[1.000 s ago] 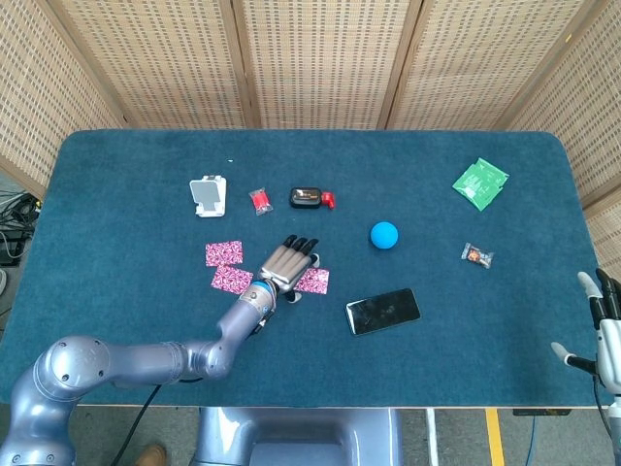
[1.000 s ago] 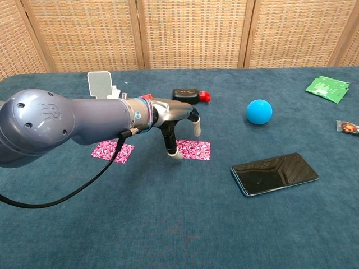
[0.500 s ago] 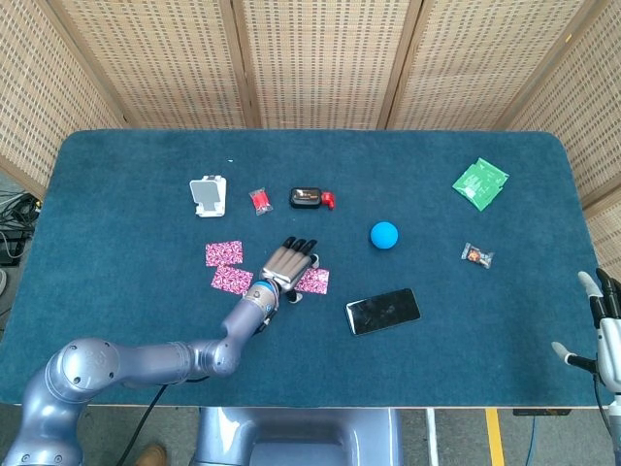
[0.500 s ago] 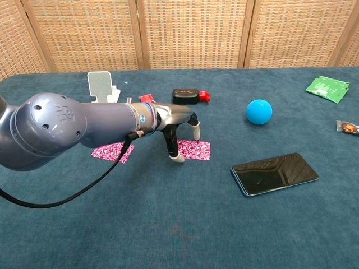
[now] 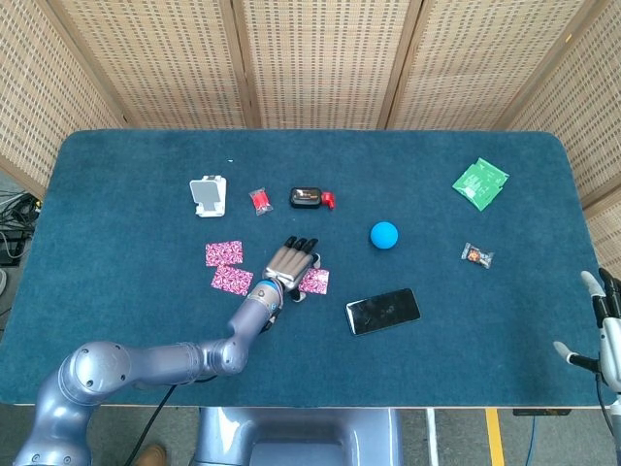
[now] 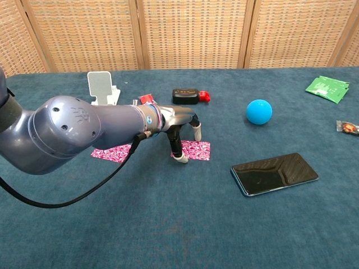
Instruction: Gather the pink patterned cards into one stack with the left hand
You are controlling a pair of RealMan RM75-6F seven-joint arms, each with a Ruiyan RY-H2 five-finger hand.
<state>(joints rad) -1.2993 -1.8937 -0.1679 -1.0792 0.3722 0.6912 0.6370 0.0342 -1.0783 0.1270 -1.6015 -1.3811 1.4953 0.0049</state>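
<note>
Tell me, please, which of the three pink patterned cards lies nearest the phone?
The rightmost pink card, the one under the left hand; the other two cards lie left of the hand, farther from the phone.

A staged test area for robot work, more lab than home. A table point(image 5: 136, 175) covered edge to edge in dark teal felt is closed in on its far and side edges by woven wicker screens point(image 5: 320, 58) in wooden frames. Past the left edge, black cables point(image 5: 14, 218) lie on a grey floor.
</note>
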